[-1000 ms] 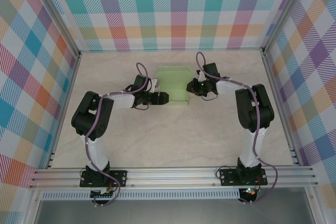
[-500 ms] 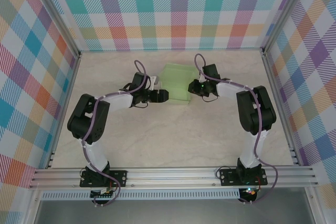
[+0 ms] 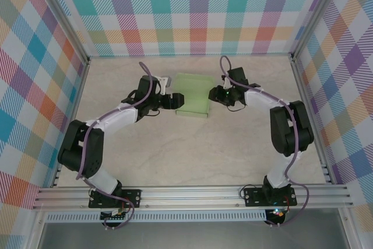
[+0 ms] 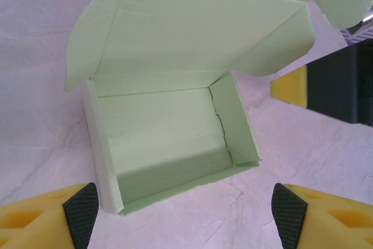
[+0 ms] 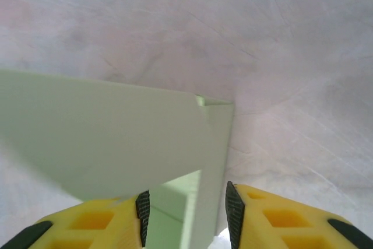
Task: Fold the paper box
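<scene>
Left gripper (image 4: 185,217) first: its jaws stand wide apart with nothing between them, poised just short of the side of the paper box (image 4: 169,126) that faces it, one black pad (image 4: 80,217) off each corner. Right gripper (image 5: 186,211) is at the opposite side wall, jaws partly parted; I cannot tell whether the pads are pressing on the card or not. From above, the box lies on the table (image 3: 175,150) toward the far middle, between the two grippers, with its tray already formed and walls standing. Its lid (image 4: 198,33) is open and leaning back, its side flaps splayed outward. I judge this card to be very light and thin, stiff only along its creases and doubled walls, and likely to skate across the smooth tabletop at the slightest shove. Mid-panel pinches would probably dent or bow it, so I'd take hold on a folded wall near a corner. I'd close the lid by pushing near its free edge, with the other gripper bracing the tray. Gentle closing pressure should suffice.
</scene>
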`<act>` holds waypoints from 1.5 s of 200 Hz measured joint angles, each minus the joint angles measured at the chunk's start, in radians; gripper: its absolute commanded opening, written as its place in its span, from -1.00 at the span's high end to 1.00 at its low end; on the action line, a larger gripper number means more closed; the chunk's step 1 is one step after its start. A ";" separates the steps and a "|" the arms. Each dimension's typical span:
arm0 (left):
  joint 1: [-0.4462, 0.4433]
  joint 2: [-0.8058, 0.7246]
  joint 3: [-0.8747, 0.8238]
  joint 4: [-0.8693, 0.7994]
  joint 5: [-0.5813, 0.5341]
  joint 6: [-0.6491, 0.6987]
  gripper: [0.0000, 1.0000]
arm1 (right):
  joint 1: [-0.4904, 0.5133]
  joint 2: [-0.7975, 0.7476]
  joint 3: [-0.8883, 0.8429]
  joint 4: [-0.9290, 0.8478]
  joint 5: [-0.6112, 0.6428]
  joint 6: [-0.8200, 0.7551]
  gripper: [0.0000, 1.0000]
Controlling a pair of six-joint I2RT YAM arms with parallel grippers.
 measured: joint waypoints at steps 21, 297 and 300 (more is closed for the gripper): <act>0.013 -0.057 -0.004 -0.033 -0.040 0.005 -0.65 | -0.012 -0.064 -0.009 0.000 -0.004 -0.012 0.11; 0.105 0.278 0.279 -0.002 0.149 0.207 -0.32 | -0.161 0.069 0.162 -0.080 -0.394 -0.225 -0.29; 0.103 0.281 0.282 -0.002 0.147 0.208 -0.29 | -0.159 0.072 0.162 -0.080 -0.393 -0.225 -0.28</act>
